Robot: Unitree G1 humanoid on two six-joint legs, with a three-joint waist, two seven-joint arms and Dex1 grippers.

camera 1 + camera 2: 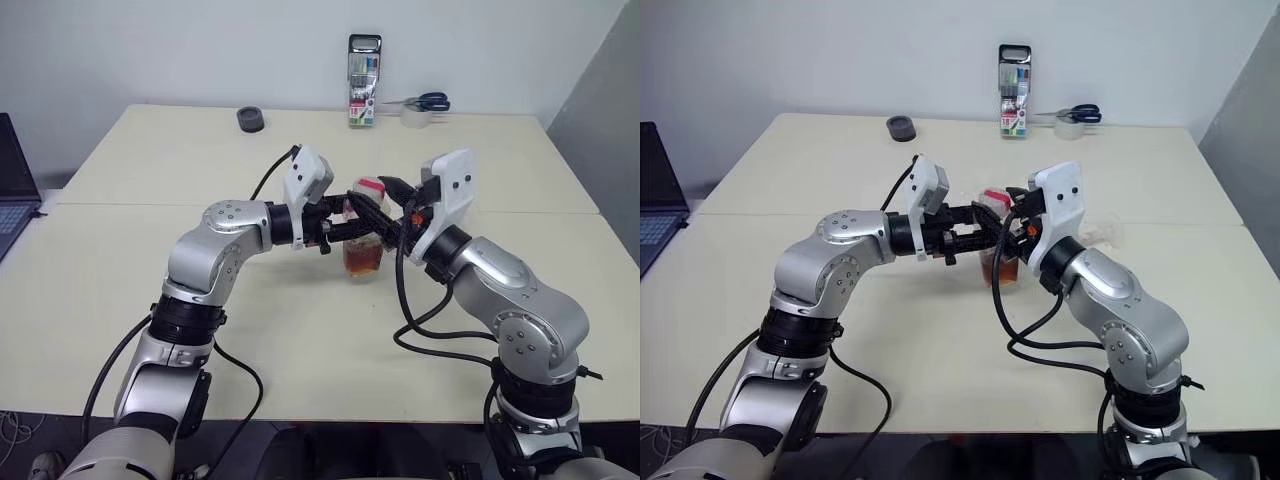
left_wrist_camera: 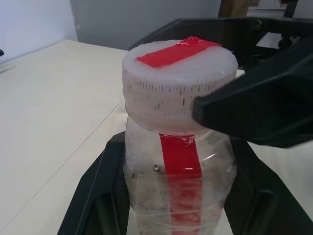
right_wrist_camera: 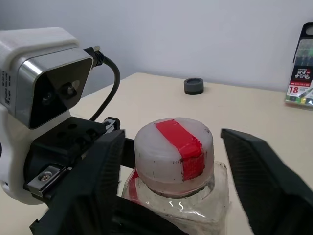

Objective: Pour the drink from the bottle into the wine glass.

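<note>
Red tape strip runs over the whitish cap [image 3: 172, 155] and down the clear plastic bottle [image 2: 178, 186]; amber drink [image 1: 362, 259] sits low in it. Bottle is upright, mid-table, held between the two arms. Left gripper [image 2: 171, 205] is clamped on the bottle body below the neck, one finger each side, touching the plastic. Right gripper [image 3: 171, 166] straddles the cap with gaps visible on both sides in its wrist view, so the jaws are partly apart and grip nothing yet; one right finger [image 2: 254, 110] sits just beside the cap rim.

Step in hand, by judgement: uncapping before any pour. To do it well, the right fingers should seat squarely on the ribbed cap wall, not the tape top, close firm, then twist while the left keeps the body from spinning. Squeezing the soft bottle too hard may slosh drink once the cap is off.

The wine glass [image 1: 1102, 236] seems to be the faint clear shape just behind the right arm, hard to confirm. Far edge of the table [image 1: 150, 260]: marker case [image 1: 364, 82], scissors [image 1: 428, 101] on a tape roll [image 1: 417, 117], small dark round object [image 1: 251, 119]. Laptop [image 1: 12, 190] at the left edge. None are near the bottle; the right arm itself stands between the bottle and the glass.
</note>
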